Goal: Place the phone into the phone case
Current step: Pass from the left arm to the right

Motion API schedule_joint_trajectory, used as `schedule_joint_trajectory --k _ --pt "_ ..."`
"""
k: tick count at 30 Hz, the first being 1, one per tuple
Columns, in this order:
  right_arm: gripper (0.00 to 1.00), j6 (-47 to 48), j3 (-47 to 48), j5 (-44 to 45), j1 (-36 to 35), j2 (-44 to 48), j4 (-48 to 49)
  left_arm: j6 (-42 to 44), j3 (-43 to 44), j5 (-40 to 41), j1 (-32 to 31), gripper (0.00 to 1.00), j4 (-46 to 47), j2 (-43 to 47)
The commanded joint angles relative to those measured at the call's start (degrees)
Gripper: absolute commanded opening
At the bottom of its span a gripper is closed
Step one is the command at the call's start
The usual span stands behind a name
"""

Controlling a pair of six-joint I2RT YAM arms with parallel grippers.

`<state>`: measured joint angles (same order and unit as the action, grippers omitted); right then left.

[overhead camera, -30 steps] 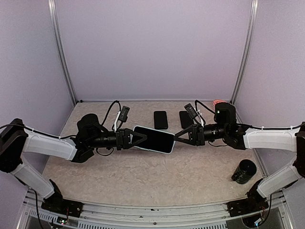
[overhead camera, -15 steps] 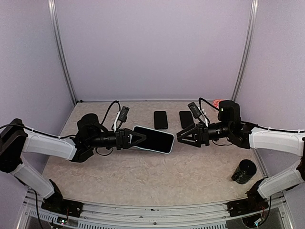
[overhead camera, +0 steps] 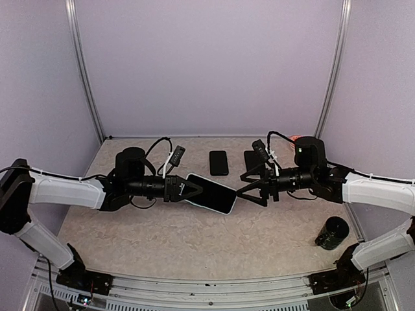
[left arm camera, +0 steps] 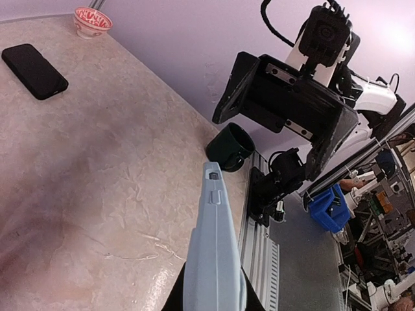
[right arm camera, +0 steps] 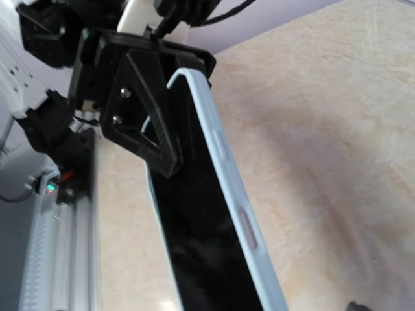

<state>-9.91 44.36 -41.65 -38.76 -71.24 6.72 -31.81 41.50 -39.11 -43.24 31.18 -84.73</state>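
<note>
Mid-table, left tool (overhead camera: 187, 190) clamped on phone case (overhead camera: 215, 195), right tool (overhead camera: 240, 184) apart, one black phone (overhead camera: 218, 162) seen only overhead

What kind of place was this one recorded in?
Probably a lab test booth: plain lilac walls on metal posts enclose a table, and the left wrist view shows a blue bin amid workshop clutter beyond it.

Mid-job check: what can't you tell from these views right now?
Left wrist: phone case edge-on; the phone's seating hidden.
Right wrist: right fingers out of frame; case's lower end cut off by bottom edge.
Top: bowl mostly behind right arm; left fingers' contact too small.
</note>
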Motion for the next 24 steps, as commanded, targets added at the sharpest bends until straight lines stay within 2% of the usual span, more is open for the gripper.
schedule_joint_trajectory --k 1,7,16,21,24 --pt "0.98 5.21 0.37 6.73 -2.87 0.87 -2.13 2.28 4.34 -2.67 -0.72 0.0 -2.78 -1.63" --pt "1.0 7.47 1.14 12.32 -5.98 -0.44 -4.24 4.26 6.85 -4.34 -1.49 0.0 -7.35 -3.74" --pt "0.97 6.27 2.17 1.09 -6.03 -2.75 -4.9 13.94 11.87 -5.71 -3.67 0.0 -19.92 -3.98" --pt "0.85 5.88 3.66 -3.09 -6.01 -5.85 -6.36 16.53 12.36 -7.09 -4.17 0.0 -22.09 -3.98" --pt "0.7 5.44 5.04 -5.18 -6.0 -8.64 -8.84 17.97 12.83 -7.97 -4.52 0.0 -23.7 -3.97"
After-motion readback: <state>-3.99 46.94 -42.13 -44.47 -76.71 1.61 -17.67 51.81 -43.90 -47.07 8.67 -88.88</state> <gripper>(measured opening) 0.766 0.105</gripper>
